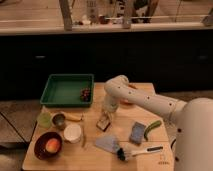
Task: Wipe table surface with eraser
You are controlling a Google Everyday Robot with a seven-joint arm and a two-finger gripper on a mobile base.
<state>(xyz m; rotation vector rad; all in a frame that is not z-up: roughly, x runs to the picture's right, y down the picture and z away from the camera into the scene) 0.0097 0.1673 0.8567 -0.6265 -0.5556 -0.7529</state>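
Observation:
The light tan wooden table surface (pixel 95 157) fills the lower middle of the camera view. The eraser (pixel 103 123), a small tan block with a darker face, lies on it near the centre. My white arm reaches in from the right and bends down over it. My gripper (pixel 105 116) sits right on top of the eraser, pointing down at the table.
A green tray (pixel 67 90) stands at the back left. A green cup (pixel 44 119), metal cup (pixel 59 120), white cup (pixel 72 133) and dark bowl with fruit (pixel 48 145) sit front left. A blue-grey sponge (pixel 136 133), green item (pixel 152 128), brush (pixel 135 151) and cloth (pixel 107 143) lie front right.

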